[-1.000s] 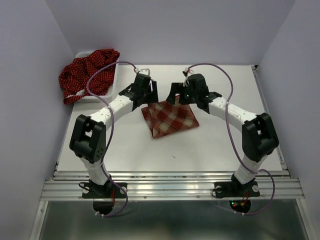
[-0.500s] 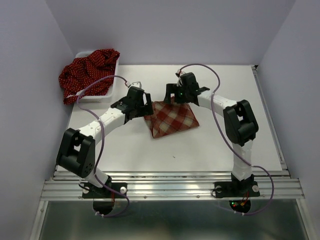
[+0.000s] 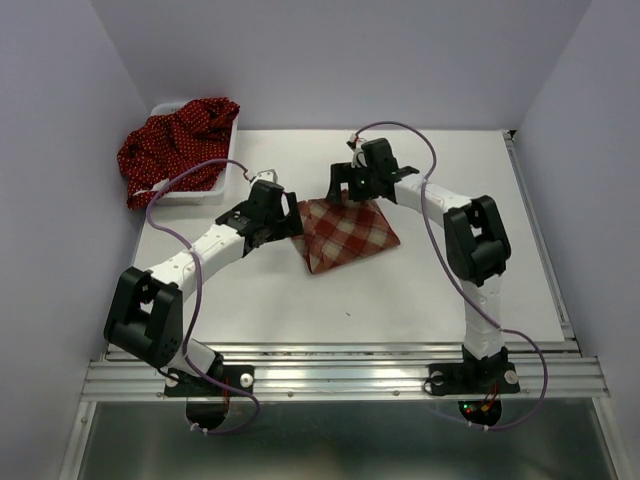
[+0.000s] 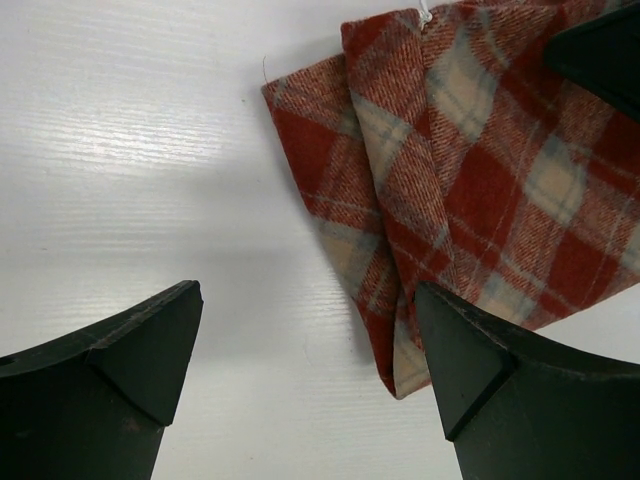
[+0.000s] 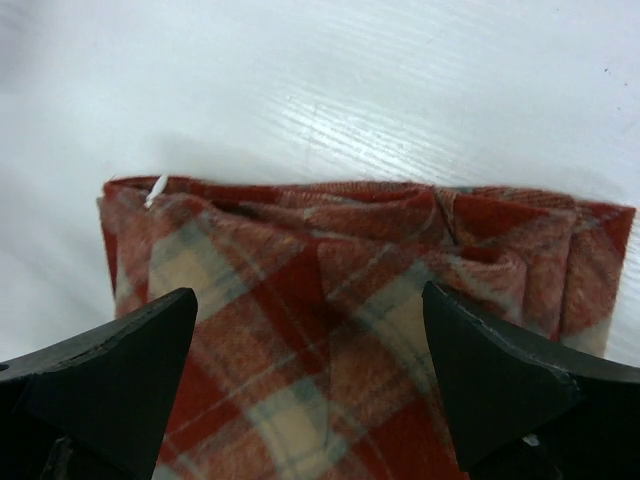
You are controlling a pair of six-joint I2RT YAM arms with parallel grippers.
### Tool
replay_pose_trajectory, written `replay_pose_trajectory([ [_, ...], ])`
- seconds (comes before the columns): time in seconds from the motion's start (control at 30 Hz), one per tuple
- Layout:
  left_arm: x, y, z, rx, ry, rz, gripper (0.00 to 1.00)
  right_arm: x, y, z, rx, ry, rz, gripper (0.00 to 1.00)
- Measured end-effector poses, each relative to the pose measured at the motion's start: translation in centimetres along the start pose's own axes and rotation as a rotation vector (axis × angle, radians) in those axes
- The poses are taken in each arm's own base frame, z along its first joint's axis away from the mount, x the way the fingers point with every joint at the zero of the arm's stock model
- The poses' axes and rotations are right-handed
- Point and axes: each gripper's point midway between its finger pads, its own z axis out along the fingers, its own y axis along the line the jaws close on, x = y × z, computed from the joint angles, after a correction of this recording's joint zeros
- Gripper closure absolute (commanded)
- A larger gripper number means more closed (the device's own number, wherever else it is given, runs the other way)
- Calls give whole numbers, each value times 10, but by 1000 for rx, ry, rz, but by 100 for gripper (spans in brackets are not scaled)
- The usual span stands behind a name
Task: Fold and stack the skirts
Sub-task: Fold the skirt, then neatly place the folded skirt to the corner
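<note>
The enclosure had plain pale walls on three sides and a white bench (image 3: 400, 290) carrying the work. An aluminium rail ran along the near edge, with both arm bases bolted to it.

The plaid skirt (image 3: 345, 233) lay folded into a compact, roughly square packet near the middle of the bench, flat on the surface, with layered folds visible along its far edge and its left edge. A small white tag showed at one far corner.

The left end effector (image 4: 305, 310) was released, its jaws spread wide. It stood low at the left side of the packet. One finger was over bare bench and the other was at the cloth's edge; whether that finger touched the cloth could not be told.

The right end effector (image 5: 310, 330) was likewise released, jaws fully apart, positioned over the far folded edge of the plaid skirt and gripping nothing.

The dotted skirts (image 3: 175, 145) were heaped unfolded in a white basket (image 3: 192, 196) at the far left corner of the bench, spilling over its left rim, well apart from the plaid skirt.
</note>
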Motion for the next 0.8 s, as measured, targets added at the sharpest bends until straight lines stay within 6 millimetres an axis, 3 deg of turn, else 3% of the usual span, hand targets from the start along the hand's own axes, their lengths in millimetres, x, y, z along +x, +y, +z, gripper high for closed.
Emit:
replay_pose_trajectory([
  [0.13,-1,-1,0,3,-5,-4,1,-9,11,-30,-5,-15,-42,0],
  [0.27,-2,-1,0,4,-9,-5,1,-43,15,-82,47,-120,-110,0],
  [0.4,-3,-1,0,1,-14,-8,1,-62,-9,-112,113,-181,-134,0],
  [0.5,-4,-1,1,-1,-16,-10,1,-47,-41,-114,181,-133,-153,0],
  [0.57,-4,0,1,-4,-17,-12,1,-22,-61,-109,210,-52,-163,0],
  [0.67,-5,1,1,-6,-18,-14,1,14,-70,-96,201,64,-179,0],
  [0.8,-5,2,1,-8,-19,-13,1,38,-72,-85,172,144,-188,0],
])
